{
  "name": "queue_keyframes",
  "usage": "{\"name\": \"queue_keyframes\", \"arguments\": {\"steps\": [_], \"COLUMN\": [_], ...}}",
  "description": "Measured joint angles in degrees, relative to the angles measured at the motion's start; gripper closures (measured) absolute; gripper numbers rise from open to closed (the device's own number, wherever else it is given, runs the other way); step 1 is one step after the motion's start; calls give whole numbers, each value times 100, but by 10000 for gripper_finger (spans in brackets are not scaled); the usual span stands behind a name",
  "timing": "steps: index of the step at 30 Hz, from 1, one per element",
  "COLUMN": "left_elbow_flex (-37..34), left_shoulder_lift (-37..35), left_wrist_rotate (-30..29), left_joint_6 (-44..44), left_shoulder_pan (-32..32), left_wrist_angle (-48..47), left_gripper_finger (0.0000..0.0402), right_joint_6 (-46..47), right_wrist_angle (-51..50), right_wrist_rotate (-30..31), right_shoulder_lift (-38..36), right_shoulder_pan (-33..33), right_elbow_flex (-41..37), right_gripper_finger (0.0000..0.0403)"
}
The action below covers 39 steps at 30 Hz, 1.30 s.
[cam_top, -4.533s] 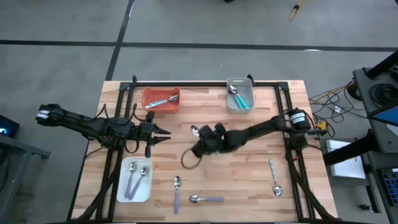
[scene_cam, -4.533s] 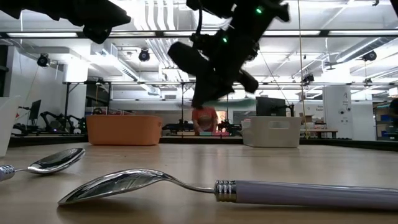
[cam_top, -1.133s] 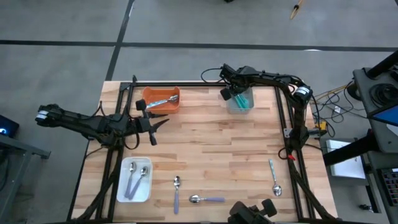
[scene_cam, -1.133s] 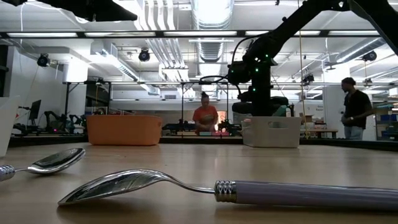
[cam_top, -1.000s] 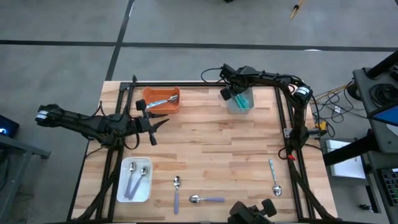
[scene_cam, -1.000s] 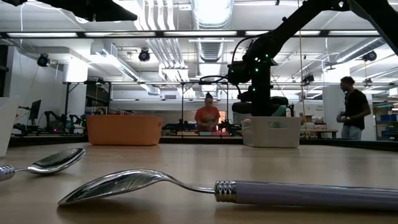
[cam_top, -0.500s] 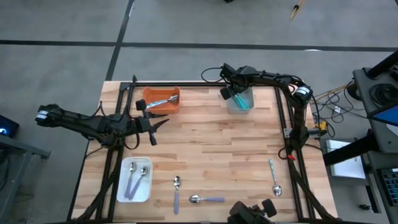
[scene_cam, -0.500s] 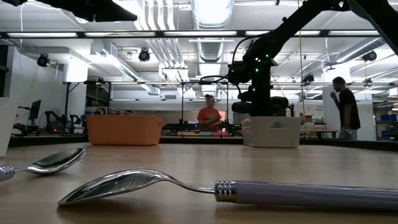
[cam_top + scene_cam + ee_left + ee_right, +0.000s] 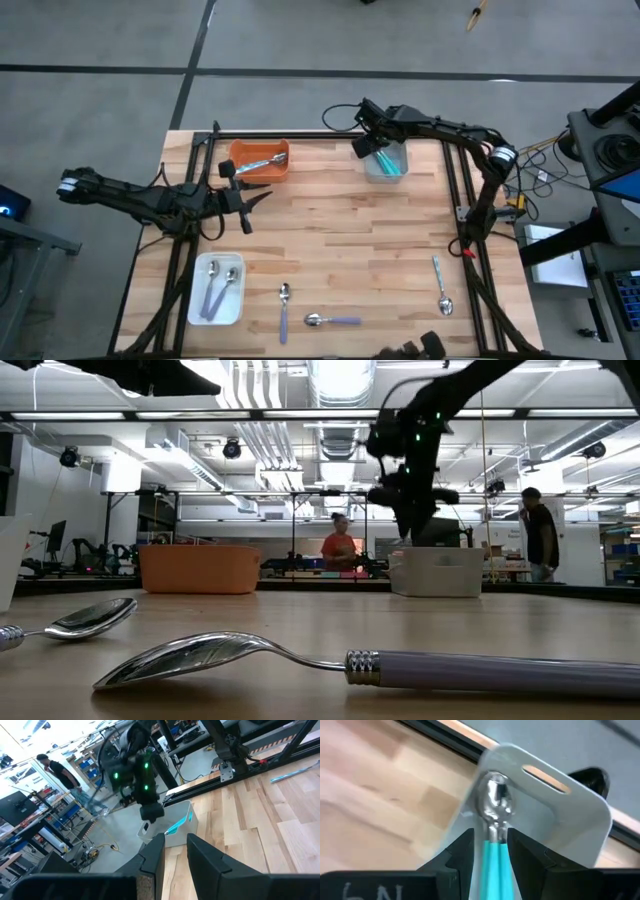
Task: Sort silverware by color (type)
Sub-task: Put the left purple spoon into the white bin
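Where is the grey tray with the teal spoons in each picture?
High view: the grey tray sits at the table's far edge, right of centre, under the right gripper.
Low view: far across the table, right of centre, below that gripper.
Left wrist view: mid-picture, beneath the other arm.
Right wrist view: fills the upper middle, a teal spoon between the fingers.
Shared landmark: the right gripper just above the tray.

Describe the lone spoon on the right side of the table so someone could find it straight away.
Start at the wooden table and go to its near right corner, by the right arm's black rail. The spoon lies there alone, bowl nearest the edge. Its handle is pale silver-blue, unlike the purple-handled spoons at the near middle.
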Motion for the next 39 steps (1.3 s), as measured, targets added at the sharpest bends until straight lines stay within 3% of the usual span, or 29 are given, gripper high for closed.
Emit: {"name": "queue_keyframes", "arguments": {"steps": [9, 23, 31, 39], "left_elbow_flex": [0, 0, -2, -2], "left_shoulder_lift": [0, 0, 0, 6], "left_wrist_rotate": [0, 2, 2, 7], "left_joint_6": [-12, -108, -349, -1434], "left_shoulder_pan": [1, 1, 1, 1], "left_wrist_angle": [17, 251, 356, 166], "left_gripper_finger": [338, 338, 338, 338], "right_joint_6": [-59, -642, -745, -932], "right_wrist_angle": [51, 935, 1408, 2694], "right_wrist_rotate": [921, 1329, 1323, 1276], "right_shoulder_lift": [-643, -1158, -1621, -2321], "right_shoulder_pan": [1397, 3561, 3920, 3914], "right_elbow_flex": [0, -703, -1493, -2908], "right_gripper_finger": [293, 294, 294, 294]}}
